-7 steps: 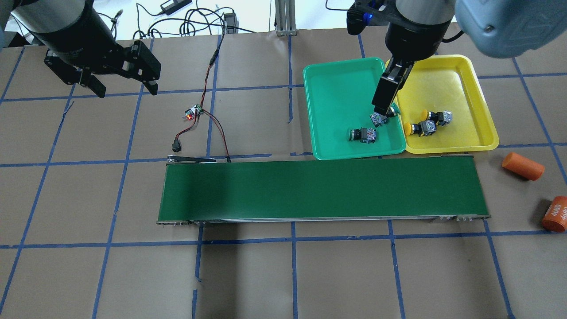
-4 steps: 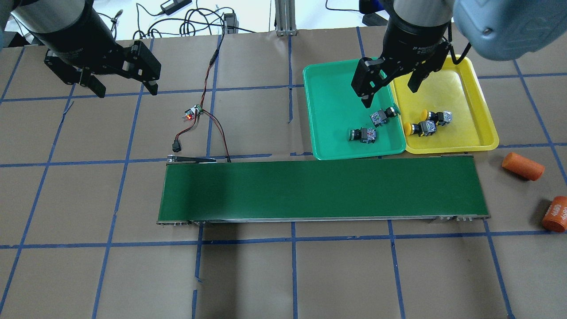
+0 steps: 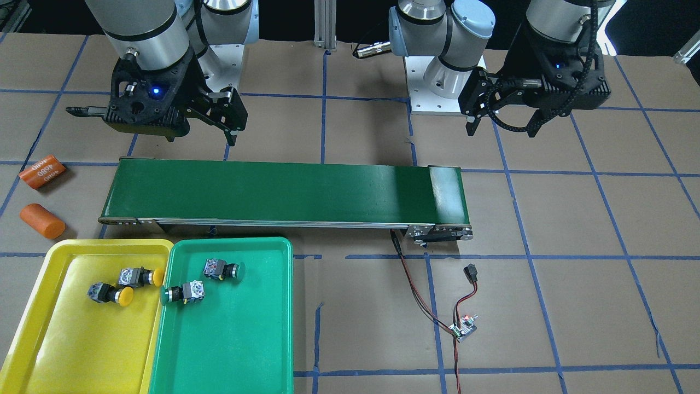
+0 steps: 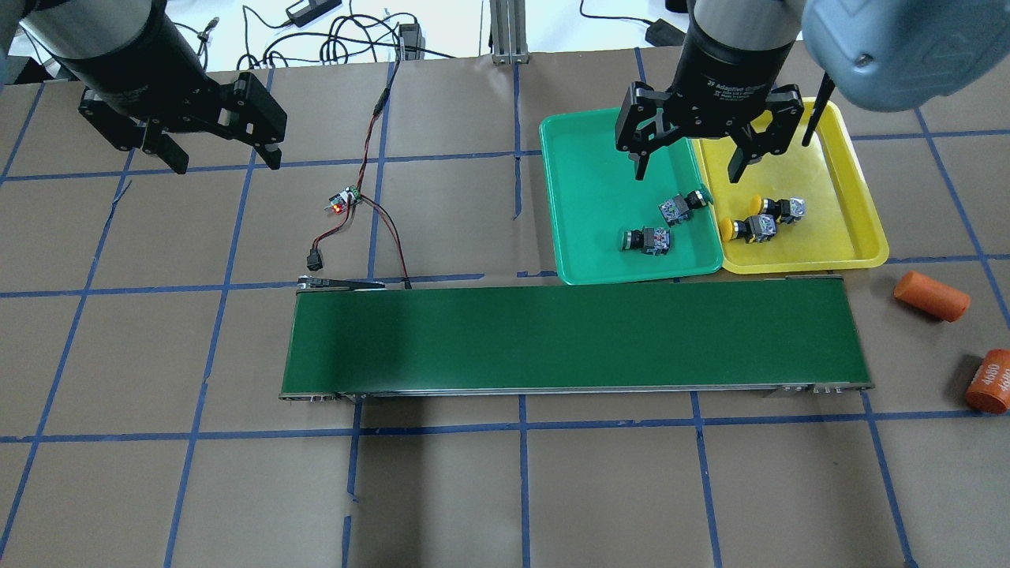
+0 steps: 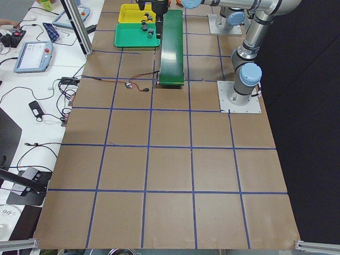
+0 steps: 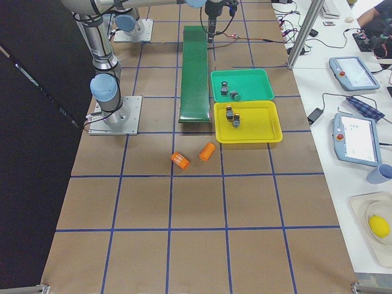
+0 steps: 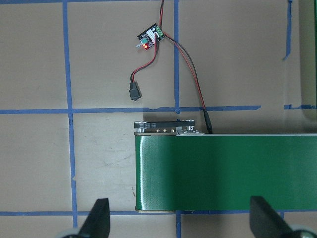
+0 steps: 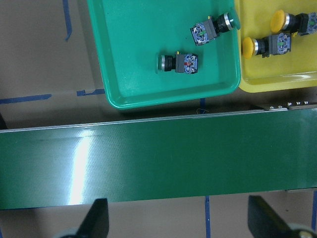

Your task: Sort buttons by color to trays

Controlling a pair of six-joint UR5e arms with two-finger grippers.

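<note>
Starting nearest the robot, a long dark green conveyor belt (image 4: 576,335) is seen lying across the brown, blue-taped table (image 4: 158,355), and no button is left on it. Off its right end, a plain orange cylinder (image 4: 931,296) and a second one marked 4680 (image 4: 990,381) are found on the table.

Just beyond the belt, two trays are set side by side and touching: the green tray (image 4: 584,205) on the left, the yellow tray (image 4: 836,237) on the right. Two green-capped buttons are laid on their sides in the green tray, one (image 4: 645,239) near its front wall and one (image 4: 680,207) with its cap close against the wall shared with the yellow tray. Two yellow-capped buttons (image 4: 750,228) (image 4: 779,207) are laid close together in the yellow tray, just across that wall.

The right gripper (image 4: 688,170) is held high over the belt, jaws spread wide with nothing between them. A second ago it was just as high and as wide open; since then it has only been turned, and the green button by the shared wall has been left in place. That button now lies beyond the raised fingers, touched by neither. Every button is thus matched to its tray, and the sorting is judged finished.

Far to the left, the left gripper (image 4: 226,162) is kept wide open, nothing held, well apart from the trays.
</note>
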